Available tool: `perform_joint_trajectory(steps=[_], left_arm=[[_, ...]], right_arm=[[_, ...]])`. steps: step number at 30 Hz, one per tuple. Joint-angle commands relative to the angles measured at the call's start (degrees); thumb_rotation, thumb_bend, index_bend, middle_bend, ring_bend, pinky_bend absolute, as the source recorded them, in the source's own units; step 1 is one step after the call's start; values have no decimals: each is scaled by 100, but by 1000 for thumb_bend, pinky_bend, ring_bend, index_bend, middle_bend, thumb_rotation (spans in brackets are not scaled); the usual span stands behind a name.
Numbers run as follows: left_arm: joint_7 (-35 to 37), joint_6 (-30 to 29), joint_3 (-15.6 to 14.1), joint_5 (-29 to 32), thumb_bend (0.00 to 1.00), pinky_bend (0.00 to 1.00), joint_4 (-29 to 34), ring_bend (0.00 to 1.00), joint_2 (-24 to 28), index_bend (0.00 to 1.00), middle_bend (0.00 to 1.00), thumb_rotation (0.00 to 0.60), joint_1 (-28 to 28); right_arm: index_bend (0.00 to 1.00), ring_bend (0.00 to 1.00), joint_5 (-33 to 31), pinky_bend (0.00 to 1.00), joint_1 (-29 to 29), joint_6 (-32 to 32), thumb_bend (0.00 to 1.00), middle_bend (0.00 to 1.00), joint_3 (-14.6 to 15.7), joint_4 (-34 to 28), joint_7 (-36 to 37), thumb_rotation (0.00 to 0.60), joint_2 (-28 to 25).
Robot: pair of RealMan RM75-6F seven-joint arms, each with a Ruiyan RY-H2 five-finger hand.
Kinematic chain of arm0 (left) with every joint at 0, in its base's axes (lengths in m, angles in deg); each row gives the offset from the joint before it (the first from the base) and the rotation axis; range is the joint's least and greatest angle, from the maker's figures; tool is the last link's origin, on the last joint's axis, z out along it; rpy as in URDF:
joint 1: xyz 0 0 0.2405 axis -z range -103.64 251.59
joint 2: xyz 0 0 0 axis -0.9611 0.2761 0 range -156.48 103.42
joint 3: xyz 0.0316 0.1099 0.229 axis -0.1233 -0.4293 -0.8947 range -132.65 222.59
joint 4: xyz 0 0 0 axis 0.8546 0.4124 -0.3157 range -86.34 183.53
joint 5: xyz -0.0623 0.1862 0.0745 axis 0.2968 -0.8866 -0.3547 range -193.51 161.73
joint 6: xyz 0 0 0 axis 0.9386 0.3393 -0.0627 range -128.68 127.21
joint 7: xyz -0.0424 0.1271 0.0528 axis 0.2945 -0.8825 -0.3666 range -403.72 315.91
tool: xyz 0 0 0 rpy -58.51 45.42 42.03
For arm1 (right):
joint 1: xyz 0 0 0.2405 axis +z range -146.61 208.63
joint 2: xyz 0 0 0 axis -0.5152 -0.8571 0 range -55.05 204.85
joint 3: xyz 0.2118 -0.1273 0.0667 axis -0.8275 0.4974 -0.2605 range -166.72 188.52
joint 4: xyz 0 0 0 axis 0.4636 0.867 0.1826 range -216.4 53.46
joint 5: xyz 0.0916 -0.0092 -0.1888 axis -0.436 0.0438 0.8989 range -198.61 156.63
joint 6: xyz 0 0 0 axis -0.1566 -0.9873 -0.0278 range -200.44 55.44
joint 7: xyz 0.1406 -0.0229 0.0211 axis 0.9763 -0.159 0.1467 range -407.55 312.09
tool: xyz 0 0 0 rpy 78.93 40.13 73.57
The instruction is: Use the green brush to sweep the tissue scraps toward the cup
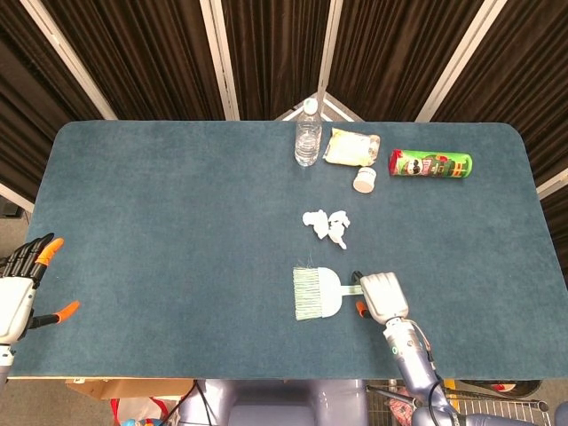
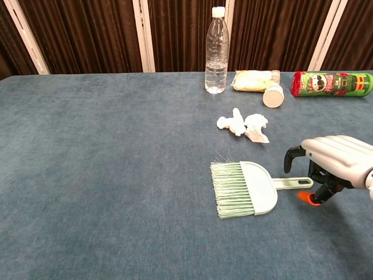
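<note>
One green cylindrical snack can (image 1: pixel 430 165) with a moustached face logo lies on its side at the upper right of the blue counter (image 1: pixel 160 222); its lettering is unreadable. To its left are one clear plastic water bottle (image 1: pixel 306 135) holding water, one yellow packet (image 1: pixel 350 147) and one white paper cup (image 1: pixel 365 180) tipped over. The pale green hand brush (image 1: pixel 318 292) lies below centre, three white tissue scraps (image 1: pixel 327 224) lie between it and the cup, the right robot hand (image 1: pixel 380 295) is down at the table around the handle tip with fingers curled, holding nothing, and the left robot hand (image 1: pixel 19 288) is spread wide at lower left.

The brush (image 2: pixel 245 188) lies at the middle of the table (image 1: pixel 160 231), bristles to the left; the tissue scraps (image 2: pixel 243 125) lie just behind it; the cup (image 2: pixel 273 95) lies further behind, right of the bottle (image 2: pixel 216 51); the right hand (image 2: pixel 335 160) is around the end of the brush's handle.
</note>
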Motion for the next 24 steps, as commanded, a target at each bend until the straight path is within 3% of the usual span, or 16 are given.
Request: perform_joint_trajectory(steps=[1, 20, 24], left_arm=[[2, 8, 1, 5, 0, 17, -2, 0, 0, 0, 0, 600, 3], [17, 17, 0, 3, 0, 17, -1, 0, 2, 0, 0, 600, 14], [21, 21, 2, 6, 0, 17, 2, 0, 3, 0, 0, 600, 17]], right_arm=[[418, 1000, -36, 909, 34, -16, 325, 990, -26, 110, 59, 600, 89], [488, 1000, -159, 909, 109, -21, 325, 990, 37, 482, 184, 600, 321], [585, 1000, -211, 909, 121, 4, 379, 990, 55, 564, 195, 600, 373]])
